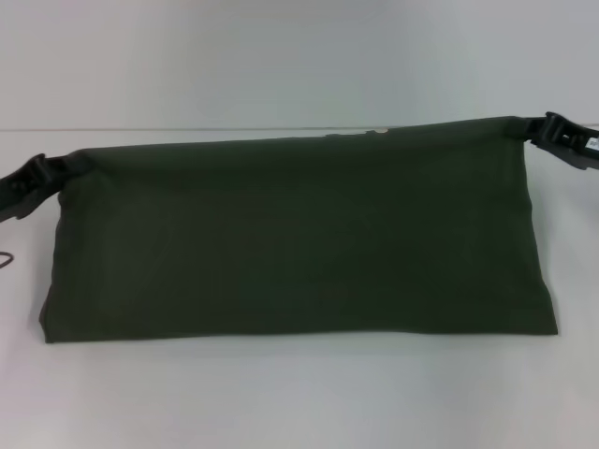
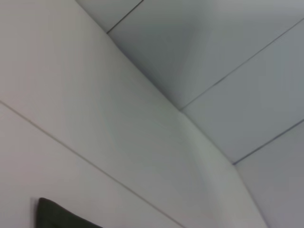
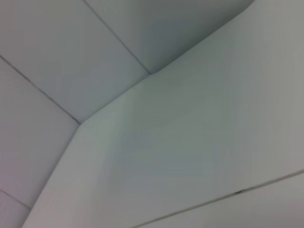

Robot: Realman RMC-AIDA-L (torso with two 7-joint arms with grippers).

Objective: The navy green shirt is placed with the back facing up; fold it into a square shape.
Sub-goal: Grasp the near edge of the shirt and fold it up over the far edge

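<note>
You are mid-fold. The navy green shirt [image 1: 299, 238] lies across the middle of the white table [image 1: 299, 402] as a wide band, its far edge held taut. Left gripper [image 1: 42, 173] clenches the far-left corner and right gripper [image 1: 552, 131] the far-right. Next move, as I judge: carry both corners evenly. Cloth is matte, soft, smooth; white lettering [image 1: 356, 133] peeks at the far edge.

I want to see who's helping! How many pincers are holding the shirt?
2. The left pincer grips the shirt at its far left corner; the right pincer grips its far right corner.
</note>
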